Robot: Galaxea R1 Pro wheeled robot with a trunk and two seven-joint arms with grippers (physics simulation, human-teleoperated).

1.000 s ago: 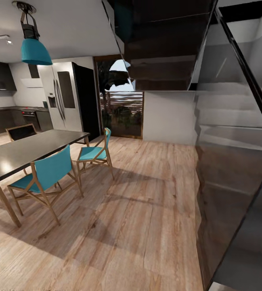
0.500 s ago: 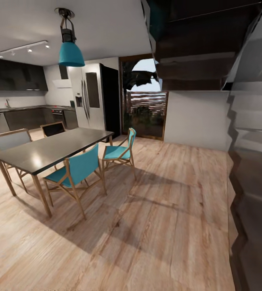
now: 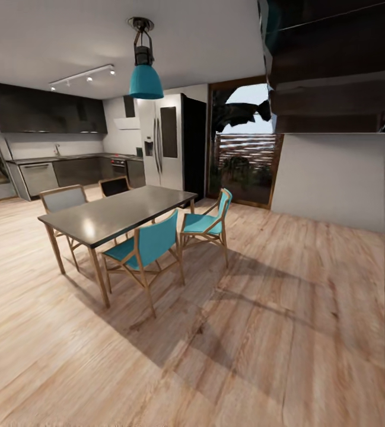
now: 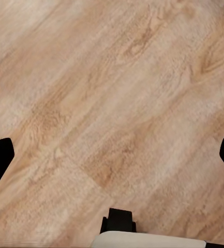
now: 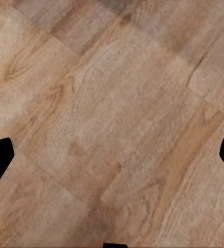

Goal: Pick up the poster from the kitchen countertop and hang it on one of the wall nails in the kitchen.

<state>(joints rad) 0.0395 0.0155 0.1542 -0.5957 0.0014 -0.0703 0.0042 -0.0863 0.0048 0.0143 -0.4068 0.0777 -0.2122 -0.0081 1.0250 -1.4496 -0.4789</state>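
View swung left since a second ago: dining table (image 3: 118,213) now mid-frame, kitchen countertop (image 3: 67,158) along the far wall | left gripper (image 4: 112,155) and right gripper (image 5: 112,155) jaws spread wide, empty, over wood floor (image 3: 263,332) | poster not discernible (counter too distant) | pickup and hanging both remain.
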